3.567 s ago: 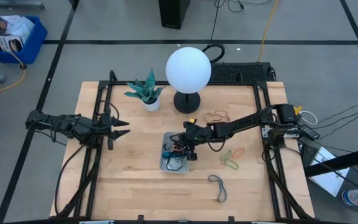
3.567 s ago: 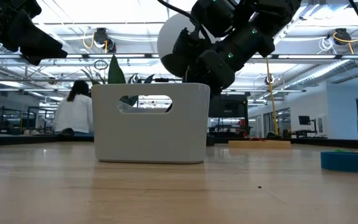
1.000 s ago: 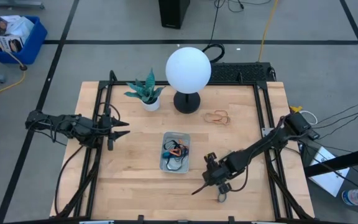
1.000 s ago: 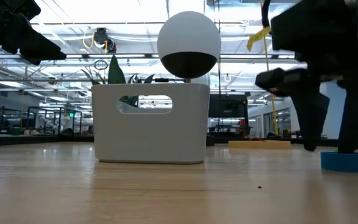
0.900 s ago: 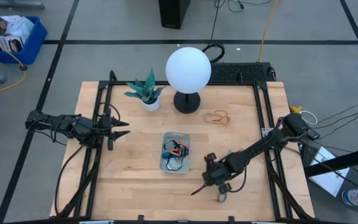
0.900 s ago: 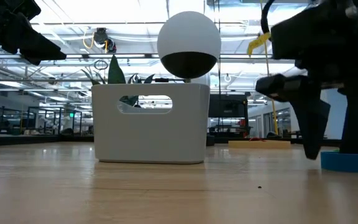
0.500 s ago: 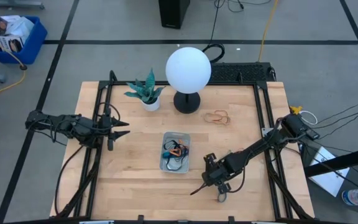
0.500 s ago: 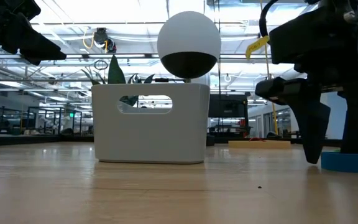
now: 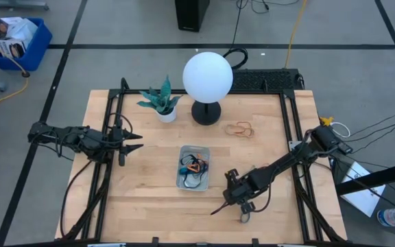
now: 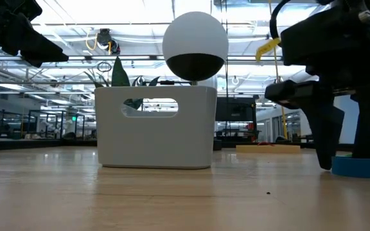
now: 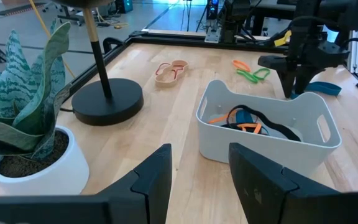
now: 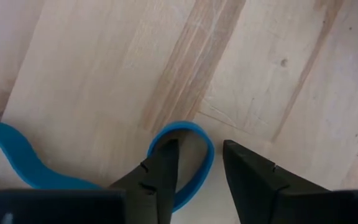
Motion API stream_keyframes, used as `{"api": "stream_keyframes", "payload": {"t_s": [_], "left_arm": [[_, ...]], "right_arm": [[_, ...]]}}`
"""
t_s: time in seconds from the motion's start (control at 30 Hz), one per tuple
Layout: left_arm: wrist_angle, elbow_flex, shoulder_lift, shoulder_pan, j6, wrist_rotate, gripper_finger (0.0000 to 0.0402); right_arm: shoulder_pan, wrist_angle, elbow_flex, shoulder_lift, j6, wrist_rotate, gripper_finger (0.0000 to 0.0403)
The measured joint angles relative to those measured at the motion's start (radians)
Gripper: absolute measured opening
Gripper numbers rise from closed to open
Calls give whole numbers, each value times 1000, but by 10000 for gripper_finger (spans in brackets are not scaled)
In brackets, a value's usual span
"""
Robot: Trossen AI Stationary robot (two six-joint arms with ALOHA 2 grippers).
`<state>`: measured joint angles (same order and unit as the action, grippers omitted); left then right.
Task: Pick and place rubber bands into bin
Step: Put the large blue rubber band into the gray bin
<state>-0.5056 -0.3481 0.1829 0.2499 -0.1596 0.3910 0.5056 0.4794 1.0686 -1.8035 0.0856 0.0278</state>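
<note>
Spanning most of the high view, the tabletop (image 9: 149, 206) carries the bin (image 9: 194, 168) at centre frame, already holding several rubber bands. Remaining loose items: a tan band pair (image 9: 239, 127) at upper right, green and orange bands right of the bin, and the blue rubber band (image 9: 243, 215) at lower centre-right. The right gripper (image 9: 240, 204) stands over that band, fingers apart, one tip inside the loop (image 12: 188, 158) and one outside, not yet clamped. The left gripper (image 9: 130, 140) waits at mid-left, fingers apart.

Risk: the thin strip may slip out as the fingers close, or stretch and snap free on lifting.

Only the right wrist view shows the straddle; only the left wrist view shows green and orange bands (image 11: 251, 70) behind the bin.
</note>
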Motion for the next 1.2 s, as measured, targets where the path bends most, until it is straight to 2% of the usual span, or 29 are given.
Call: {"api": "stream_keyframes", "payload": {"t_s": [0.13,0.3,0.6,0.73,0.93,1.1,1.2], "left_arm": [[0,0,0,0,0,0,166],[0,0,0,0,0,0,166],[1,0,0,0,-2,0,166],[1,0,0,0,-2,0,166],[1,0,0,0,-2,1,166],[1,0,0,0,-2,2,166],[1,0,0,0,-1,2,166]], "right_arm": [[0,-20,-33,2,13,-4,82],[2,-65,-49,2,32,-6,13],[-4,-86,-53,34,5,25,3],[-25,-37,-56,115,4,143,2],[-75,-5,-54,335,-30,371,1],[-122,-112,-54,533,-77,541,1],[-153,-252,-53,635,-116,581,1]]}}
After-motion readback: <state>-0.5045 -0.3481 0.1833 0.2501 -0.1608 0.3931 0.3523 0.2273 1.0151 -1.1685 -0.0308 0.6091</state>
